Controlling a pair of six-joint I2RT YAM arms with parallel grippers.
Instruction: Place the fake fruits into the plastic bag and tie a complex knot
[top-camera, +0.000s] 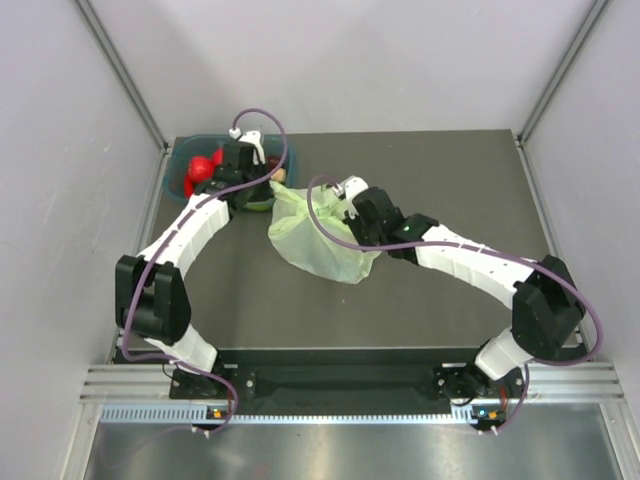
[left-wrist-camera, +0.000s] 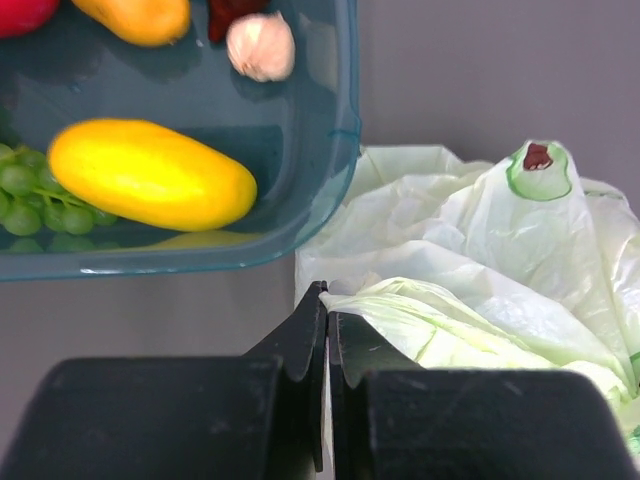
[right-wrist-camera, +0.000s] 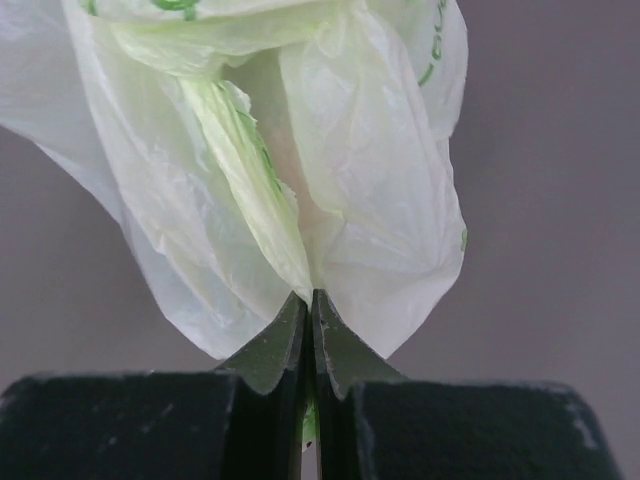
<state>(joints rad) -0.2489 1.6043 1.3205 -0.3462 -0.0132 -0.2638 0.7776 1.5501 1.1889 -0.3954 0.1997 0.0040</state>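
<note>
You see: pale green translucent crinkled plastic bag (top-camera: 300, 248), darker green print; teal rectangular plastic tub (left-wrist-camera: 338, 100); glossy yellow oblong mango (left-wrist-camera: 150, 175); small round green grapes (left-wrist-camera: 20, 192); dark grey tabletop (top-camera: 450, 170).

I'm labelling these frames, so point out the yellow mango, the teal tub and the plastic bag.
yellow mango (left-wrist-camera: 150, 172), left wrist view, middle of its body.
teal tub (left-wrist-camera: 344, 110), left wrist view, its right wall.
plastic bag (right-wrist-camera: 385, 190), right wrist view, crinkled side panel.

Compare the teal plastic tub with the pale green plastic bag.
The rigid, smooth-walled teal plastic tub keeps its shape; the thin pale green plastic bag lies crumpled. The tub holds a yellow mango and green grapes; the bag's contents are unclear. The right fingers pinch the bag, not the tub. Both are translucent plastic.
</note>
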